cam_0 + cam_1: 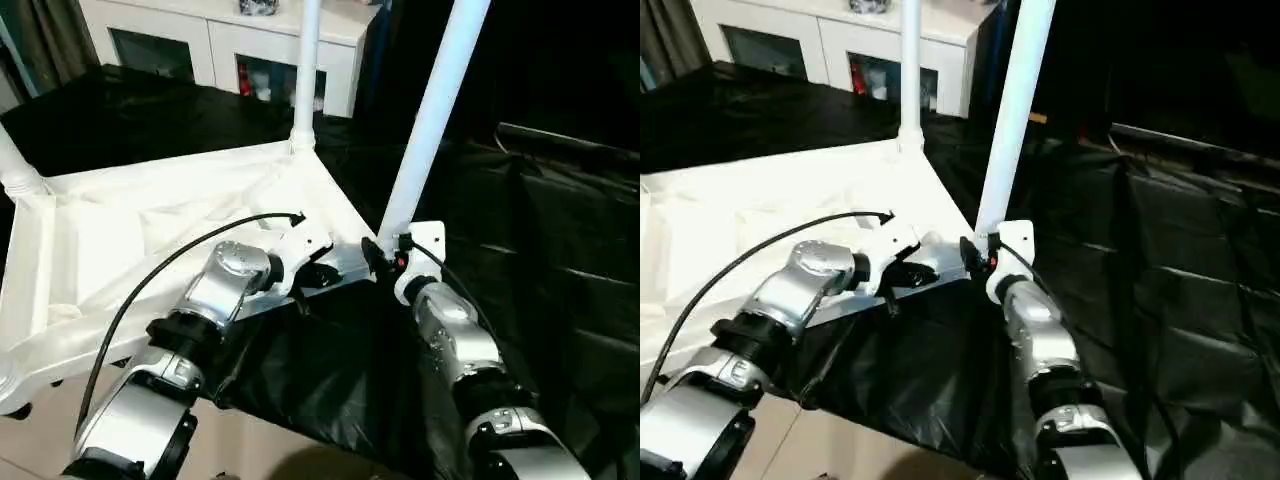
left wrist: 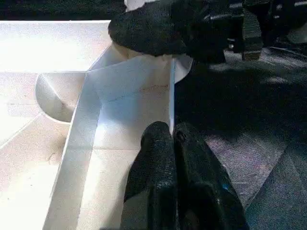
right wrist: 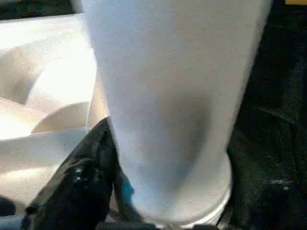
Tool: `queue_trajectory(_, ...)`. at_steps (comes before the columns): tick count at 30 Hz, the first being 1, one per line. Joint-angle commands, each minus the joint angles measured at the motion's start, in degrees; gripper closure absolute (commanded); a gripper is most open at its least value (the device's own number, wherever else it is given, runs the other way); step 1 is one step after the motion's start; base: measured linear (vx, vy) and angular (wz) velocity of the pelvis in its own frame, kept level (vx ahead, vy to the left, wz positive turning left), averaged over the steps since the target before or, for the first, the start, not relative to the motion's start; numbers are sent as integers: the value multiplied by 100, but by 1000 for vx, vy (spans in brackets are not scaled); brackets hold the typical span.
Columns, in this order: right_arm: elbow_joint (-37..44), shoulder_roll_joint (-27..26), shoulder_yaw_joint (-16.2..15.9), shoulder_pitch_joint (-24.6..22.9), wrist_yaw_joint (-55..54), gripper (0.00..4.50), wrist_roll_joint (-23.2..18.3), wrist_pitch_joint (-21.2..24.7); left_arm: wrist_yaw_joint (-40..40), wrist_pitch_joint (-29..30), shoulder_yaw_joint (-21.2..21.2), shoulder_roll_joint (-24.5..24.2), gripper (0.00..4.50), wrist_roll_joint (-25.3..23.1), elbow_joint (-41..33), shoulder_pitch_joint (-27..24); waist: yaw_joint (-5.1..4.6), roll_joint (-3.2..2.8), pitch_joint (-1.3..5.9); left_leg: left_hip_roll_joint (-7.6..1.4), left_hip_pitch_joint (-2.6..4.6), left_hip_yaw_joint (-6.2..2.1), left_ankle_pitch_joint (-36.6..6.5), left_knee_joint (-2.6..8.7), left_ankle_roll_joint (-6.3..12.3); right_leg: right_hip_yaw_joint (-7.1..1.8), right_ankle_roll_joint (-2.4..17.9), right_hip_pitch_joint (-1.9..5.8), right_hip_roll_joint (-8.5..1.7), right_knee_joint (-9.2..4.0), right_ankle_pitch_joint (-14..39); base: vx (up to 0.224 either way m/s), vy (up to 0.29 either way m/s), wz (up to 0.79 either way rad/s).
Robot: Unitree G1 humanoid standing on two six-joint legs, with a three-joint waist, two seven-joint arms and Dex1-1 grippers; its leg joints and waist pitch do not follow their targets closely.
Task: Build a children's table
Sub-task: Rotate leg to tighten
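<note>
The white tabletop (image 1: 120, 230) lies upside down, ribbed side up, on a black sheet. One white leg (image 1: 305, 70) stands in the far corner socket and another leg (image 1: 15, 165) rises at the left corner. My left gripper (image 2: 170, 139) is shut on the thin rim (image 2: 171, 96) of the tabletop close to the near right corner. My right gripper (image 1: 385, 255) is shut on the base of a third leg (image 1: 430, 120), which leans a little to the right over that corner socket (image 3: 211, 206). One black finger (image 3: 81, 182) presses the tube's side.
A white cabinet (image 1: 220, 45) with glass doors stands at the back. The black sheet (image 1: 540, 250) covers the surface and falls away to the right. A black cable (image 1: 150, 280) loops over my left forearm. Light floor (image 1: 40, 440) shows at the near left.
</note>
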State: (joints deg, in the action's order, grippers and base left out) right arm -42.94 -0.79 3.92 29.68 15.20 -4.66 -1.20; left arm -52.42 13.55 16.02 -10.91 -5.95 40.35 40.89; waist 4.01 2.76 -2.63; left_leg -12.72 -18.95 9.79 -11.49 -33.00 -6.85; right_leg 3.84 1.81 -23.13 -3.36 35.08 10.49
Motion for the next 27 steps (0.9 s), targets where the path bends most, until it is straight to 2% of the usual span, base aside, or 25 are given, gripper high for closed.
queue_trajectory(1, 26, -36, -311, 44, 760, 83, -116, 38, -284, -118, 188, 135, 450, 100, 52, -28, -12, -71, 308, -23, -54, 20, -1098, 387, 153, -282, 875, 305, -401, -486, 1467, 0, 0, 0)
queue_trajectory(3, 78, 204, -398, 20, 1179, 74, -156, 48, -487, -256, 154, 18, 450, 156, 6, -72, -14, -69, 316, -27, -66, 17, -1050, 382, 200, -282, 905, 319, -406, -479, 1384, 0, 0, 0)
queue_trajectory(5, 113, 340, -460, 5, 1392, 47, -146, 58, -574, -349, 171, -72, 450, 137, -4, -90, -34, -75, 324, -39, -76, 23, -833, 372, 250, -286, 1051, 323, -403, -430, 976, 0, 0, 0)
queue_trajectory(6, 197, 543, -555, -17, 1733, 47, -134, 98, -732, -446, 184, -212, 450, 134, -11, -114, -43, -64, 339, -33, -85, 24, -752, 358, 280, -282, 1112, 353, -396, -408, 800, 0, 0, 0)
queue_trajectory(8, 197, 543, -555, -17, 1733, 27, -134, 98, -732, -446, 184, -212, 450, 134, -11, -114, -46, -68, 344, -35, -86, 32, -616, 345, 350, -289, 1218, 356, -390, -369, 464, 0, 0, 0)
queue_trajectory(9, 258, 725, -651, -34, 2030, 27, -106, 101, -844, -540, 200, -333, 450, 122, -12, -130, -41, -66, 348, -36, -78, 28, -563, 342, 362, -284, 1263, 366, -395, -358, 362, 0, 0, 0)
queue_trajectory(12, 430, 1173, -937, -101, 3049, 27, -104, 63, -1262, -804, 213, -683, 450, 137, -35, -181, -42, -36, 334, -35, -82, 37, -659, 334, 444, -279, 1279, 381, -394, -382, 500, 0, 0, 0)
queue_trajectory(14, 548, 1401, -1075, -146, 3707, 27, -131, 94, -1577, -926, 216, -871, 450, 193, -110, -243, -43, -40, 324, -48, -82, 39, -744, 337, 478, -286, 1254, 374, -408, -391, 660, 0, 0, 0)
queue_trajectory(16, 659, 1588, -1203, -167, 4274, 27, -173, 182, -1891, -969, 223, -1031, 450, 277, -256, -333, -50, -33, 311, -65, -61, 41, -826, 347, 441, -286, 1242, 341, -414, -408, 900, 0, 0, 0)
queue_trajectory(19, 702, 1692, -1270, -153, 4620, 27, -204, 255, -2077, -993, 224, -1123, 450, 329, -354, -391, -35, -46, 310, -81, -57, 34, -850, 352, 423, -285, 1275, 344, -417, -403, 955, 0, 0, 0)
queue_trajectory(21, 704, 1794, -1348, -114, 4916, 51, -228, 301, -2261, -1002, 241, -1217, 450, 377, -436, -436, -17, -52, 314, -93, -49, 40, -811, 351, 412, -282, 1318, 336, -408, -380, 833, 0, 0, 0)
queue_trajectory(22, 690, 1864, -1396, -79, 5122, 63, -246, 332, -2370, -1025, 259, -1286, 450, 400, -494, -467, -10, 1, 313, -91, -63, 50, -772, 346, 414, -279, 1319, 337, -406, -375, 781, 0, 0, 0)
queue_trajectory(26, 584, 1929, -1462, 11, 5392, 99, -290, 357, -2600, -1067, 305, -1427, 450, 448, -544, -476, 55, -18, 315, -85, -58, 56, -703, 338, 392, -279, 1296, 335, -417, -364, 808, 0, 0, 0)
queue_trajectory(27, 569, 1933, -1485, 12, 5450, 106, -285, 362, -2632, -1108, 306, -1448, 450, 442, -530, -467, 69, -59, 315, -87, -51, 51, -704, 342, 375, -280, 1294, 330, -421, -363, 813, 0, 0, 0)
